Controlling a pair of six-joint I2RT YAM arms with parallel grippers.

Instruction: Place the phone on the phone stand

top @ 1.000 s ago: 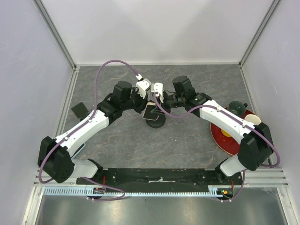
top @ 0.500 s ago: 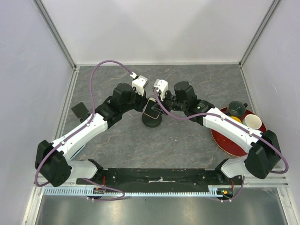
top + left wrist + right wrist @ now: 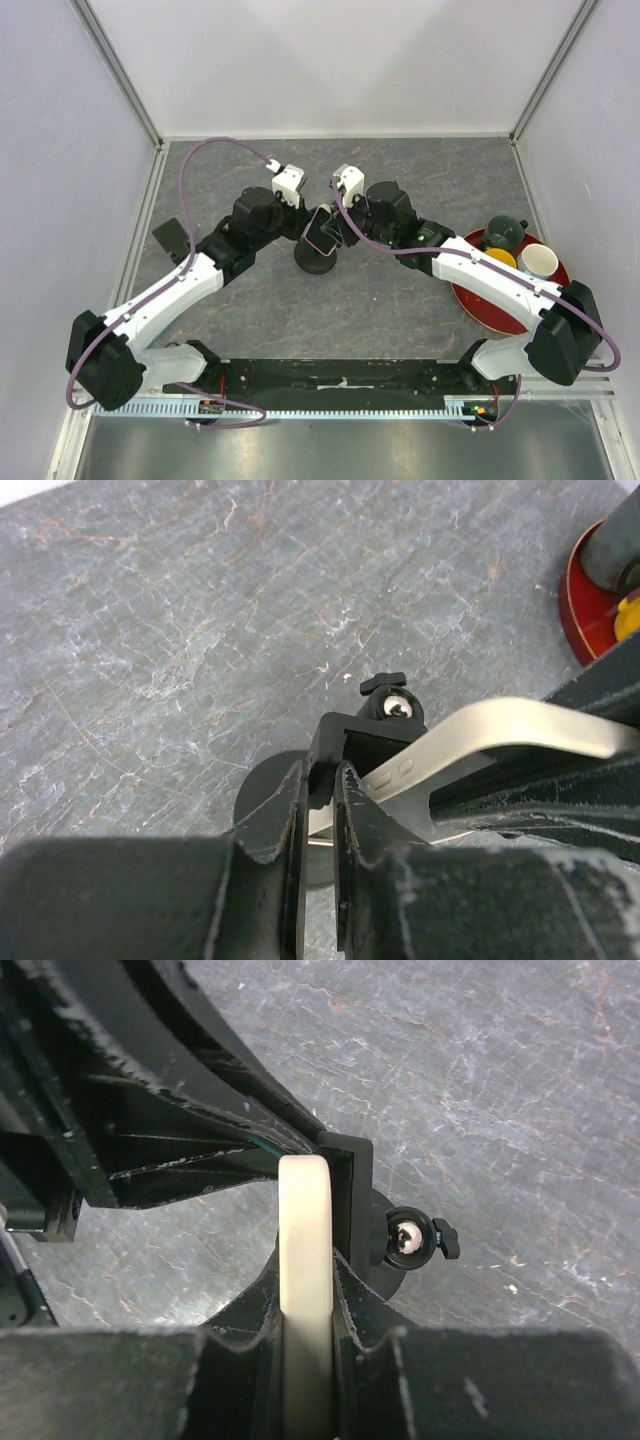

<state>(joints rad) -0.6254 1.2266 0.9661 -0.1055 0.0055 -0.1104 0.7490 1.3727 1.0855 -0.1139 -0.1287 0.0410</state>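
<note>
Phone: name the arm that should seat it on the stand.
Right: the right claw grips the slim silver-edged phone edge-on at the black round-based phone stand; the left claw only steadies that stand's cradle.

Item count on my table.
I count one phone [image 3: 322, 231], one phone stand [image 3: 317, 262] and, at three o'clock, one red plate [image 3: 490, 300] bearing three cups: a dark cup, a yellow cup and a white cup [image 3: 539, 261].

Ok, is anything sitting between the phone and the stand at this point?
Nothing visible does. The right gripper holds the phone edge-on, right beside the phone stand, with no object between them. The left gripper pinches the stand's upper edge, beside the phone rather than across its path.
</note>
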